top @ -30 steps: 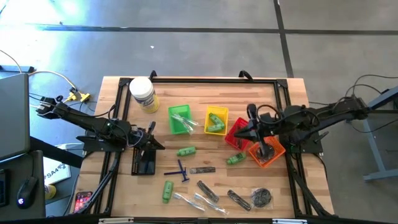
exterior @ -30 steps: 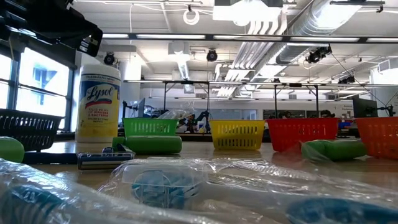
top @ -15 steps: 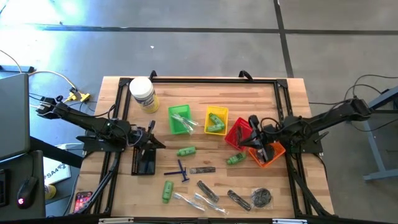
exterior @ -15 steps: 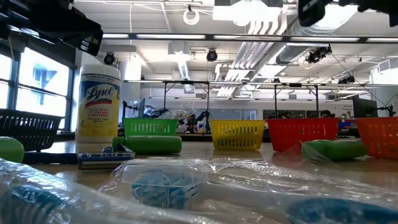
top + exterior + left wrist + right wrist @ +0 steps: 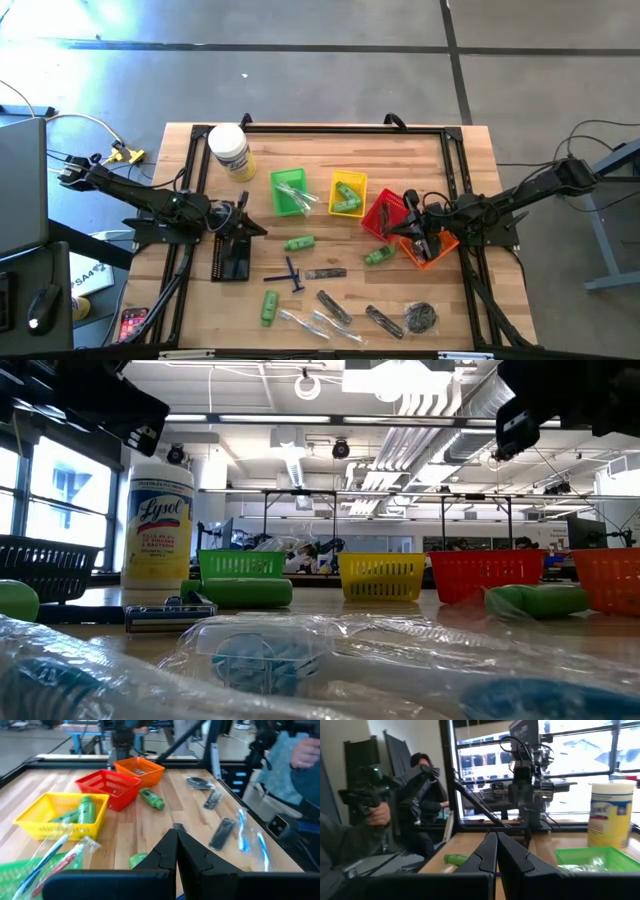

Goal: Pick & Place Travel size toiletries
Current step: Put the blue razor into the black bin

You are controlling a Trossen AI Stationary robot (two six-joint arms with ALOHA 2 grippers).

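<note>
Foreground: clear packets (image 5: 270, 660) are laid across the table.
Behind: four baskets are lined up, green (image 5: 241, 566) to orange (image 5: 608, 575).

1. Lysol wipes canister (image 5: 230, 151), white with yellow label, at far left corner of wooden table (image 5: 330, 160).
2. Green mesh basket (image 5: 288, 191), yellow mesh basket (image 5: 348, 193), red mesh basket (image 5: 382, 214), orange mesh basket (image 5: 430, 248) in a row.
3. Black mesh basket (image 5: 232, 260) on left side.
4. Person (image 5: 422, 795) seated beyond table, in right wrist view.

Baskets (image 5: 349, 193) in a mid-table row block passage; front strip crowded w/ toiletries (image 5: 330, 305). Back strip free except Lysol jar (image 5: 229, 151).
</note>
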